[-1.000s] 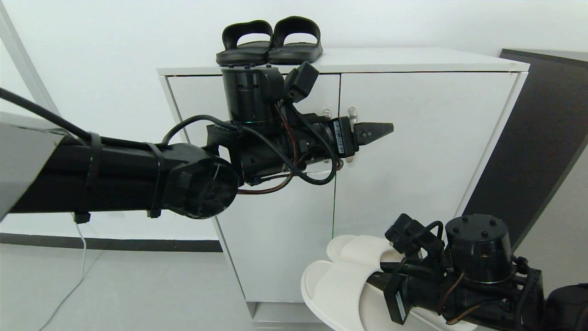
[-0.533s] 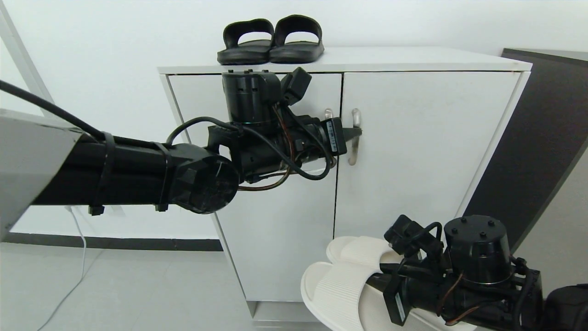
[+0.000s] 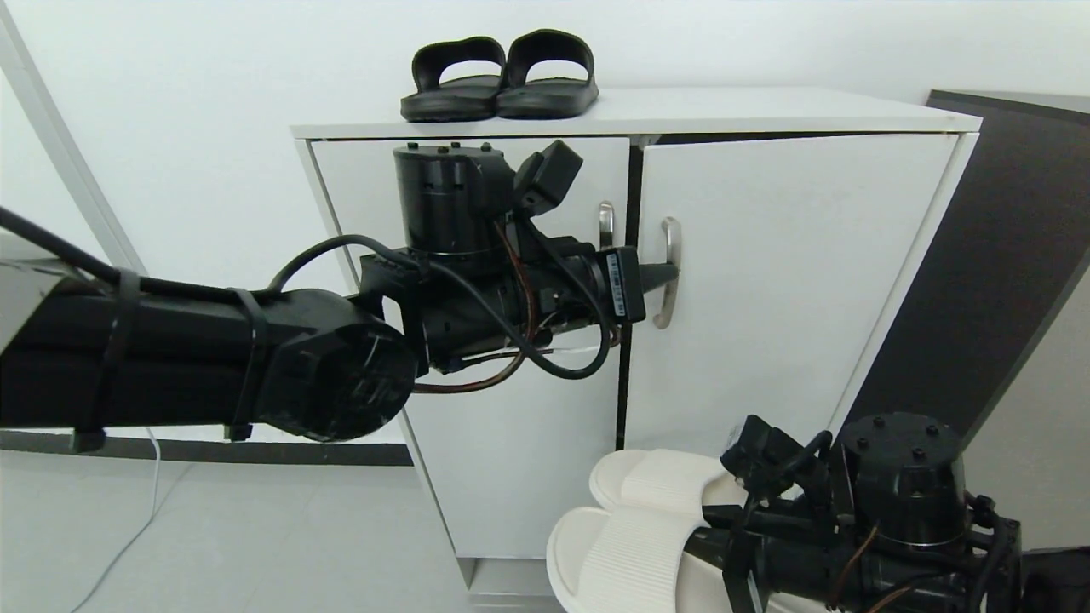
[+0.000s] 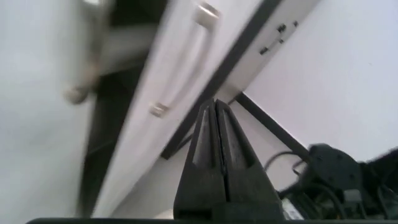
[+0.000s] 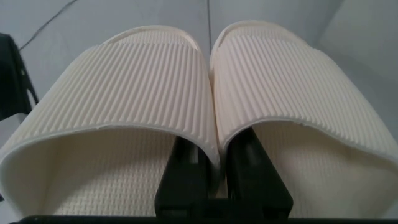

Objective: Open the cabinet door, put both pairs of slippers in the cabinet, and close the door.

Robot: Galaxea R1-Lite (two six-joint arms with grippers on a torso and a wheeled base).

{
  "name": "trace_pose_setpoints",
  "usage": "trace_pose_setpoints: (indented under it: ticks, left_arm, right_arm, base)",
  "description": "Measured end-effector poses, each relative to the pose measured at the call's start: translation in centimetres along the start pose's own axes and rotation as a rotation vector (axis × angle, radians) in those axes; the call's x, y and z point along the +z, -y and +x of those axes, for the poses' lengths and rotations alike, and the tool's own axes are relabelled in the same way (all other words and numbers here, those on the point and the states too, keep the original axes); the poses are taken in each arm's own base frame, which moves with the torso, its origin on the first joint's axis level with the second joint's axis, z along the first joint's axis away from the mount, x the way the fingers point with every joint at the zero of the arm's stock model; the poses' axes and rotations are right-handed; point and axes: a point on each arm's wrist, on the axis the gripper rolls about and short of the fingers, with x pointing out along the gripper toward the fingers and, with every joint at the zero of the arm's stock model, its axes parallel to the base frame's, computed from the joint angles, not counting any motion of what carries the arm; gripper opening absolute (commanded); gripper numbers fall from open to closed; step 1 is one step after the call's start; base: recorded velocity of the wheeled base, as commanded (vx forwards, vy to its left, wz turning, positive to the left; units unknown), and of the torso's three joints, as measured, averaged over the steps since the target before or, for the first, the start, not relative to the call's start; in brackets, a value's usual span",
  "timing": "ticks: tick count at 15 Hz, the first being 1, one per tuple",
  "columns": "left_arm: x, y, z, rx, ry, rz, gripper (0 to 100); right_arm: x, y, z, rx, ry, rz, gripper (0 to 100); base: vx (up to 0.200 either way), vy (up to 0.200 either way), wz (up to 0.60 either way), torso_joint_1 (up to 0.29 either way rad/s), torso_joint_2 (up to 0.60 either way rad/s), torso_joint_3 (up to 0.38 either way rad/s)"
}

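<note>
Fingers (image 4: 202,149) of the left gripper (image 3: 669,273): pressed flat together along their whole length, nothing caught between them. Tip level with the middle of the right door handle (image 3: 672,271) and overlapping it in the head view; not clear whether hooked behind the bar or merely touching it. Right door (image 3: 783,281) of the white cabinet (image 3: 766,109): slightly ajar, a dark vertical gap showing between it and the left door (image 3: 511,460), and a dark strip along its top edge under the cabinet top. Left door: flush with the frame, its own handle (image 3: 605,225) just beside the gap and free of the gripper. Fingers (image 5: 186,183) of the right gripper (image 5: 219,177): closed on the white slippers (image 3: 634,532), one finger inside each strap, pinching the two adjoining inner strap edges between them. White slippers: side by side and touching, ribbed straps uppermost, toes pointing away from the wrist, held low in front of the bottom of the right door and apart from it. Black slippers (image 3: 498,78): paired side by side on the cabinet top, above the left door, close to the front edge. Beyond the cabinet: a pale wall, a dark panel (image 3: 988,255) on the right, and a thin white cable (image 3: 128,536) lying on the grey floor at left.
</note>
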Motion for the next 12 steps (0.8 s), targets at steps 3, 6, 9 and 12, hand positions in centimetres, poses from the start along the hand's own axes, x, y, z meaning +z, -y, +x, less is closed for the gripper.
trace_pose_setpoints:
  ticks: [3,6,9,12]
  left_arm:
    - [-0.6,0.8,-1.7,0.001,-0.025,-0.003,0]
    - [-0.8,1.5,-3.3,-0.015,0.01,0.007,0]
    - [-0.2,0.2,-4.0,0.016,0.048,0.011,0]
    - [0.4,-1.1,-3.6,0.045,0.068,0.012,0]
  right_arm:
    - [-1.1,-0.5,-0.6,0.087,-0.014,-0.021,0]
    - [-1.9,-0.8,-1.2,0.139,-0.012,-0.07,0]
    - [-2.2,-0.9,-1.4,0.141,-0.018,-0.071,0]
    - [-2.2,-0.9,-1.4,0.139,-0.019,-0.07,0]
  base:
    - [0.0,0.0,0.0,0.0,0.0,0.0]
    - [0.0,0.0,0.0,0.0,0.0,0.0]
    - [0.0,0.0,0.0,0.0,0.0,0.0]
    - [0.0,0.0,0.0,0.0,0.0,0.0]
